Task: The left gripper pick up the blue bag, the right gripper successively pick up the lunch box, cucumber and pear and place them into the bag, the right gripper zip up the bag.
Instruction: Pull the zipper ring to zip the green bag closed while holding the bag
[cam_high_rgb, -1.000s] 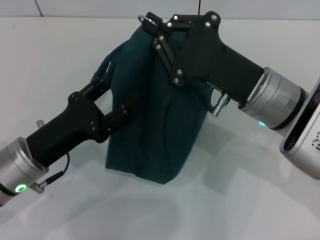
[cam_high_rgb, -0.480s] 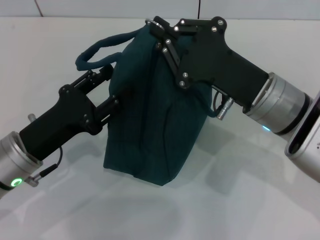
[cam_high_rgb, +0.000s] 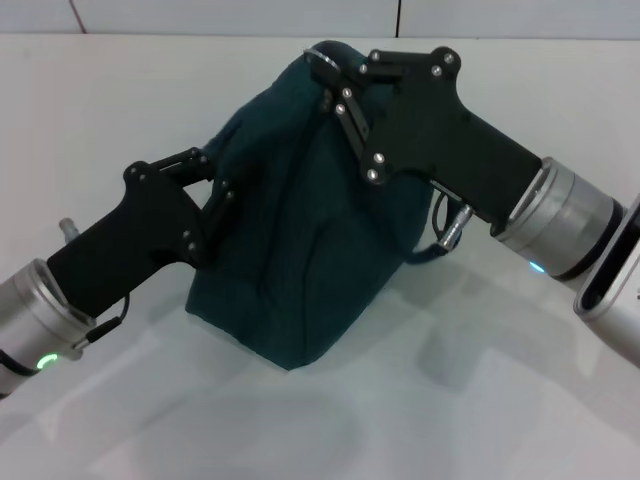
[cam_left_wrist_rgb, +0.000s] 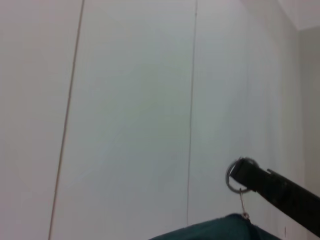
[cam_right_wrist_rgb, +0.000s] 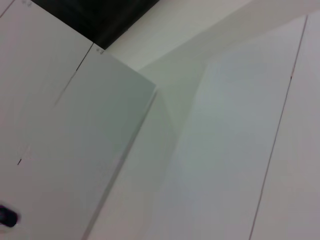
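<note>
The blue bag stands on the white table, leaning a little, with its top closed. My right gripper is at the top end of the bag, shut on the silver ring pull of the zipper. The left wrist view also shows that ring at a black fingertip above the bag's top edge. My left gripper is against the bag's left side. The lunch box, cucumber and pear are out of view. The right wrist view shows mostly white surfaces.
The white table surrounds the bag, with a wall seam at the back. A thin strap or cable hangs under the right gripper's body. Both arms reach in from the front corners.
The right gripper has barely moved at the bag's top with the ring pull. The bag's base has slid left. The handle loop seen at the left half a second ago no longer shows.
</note>
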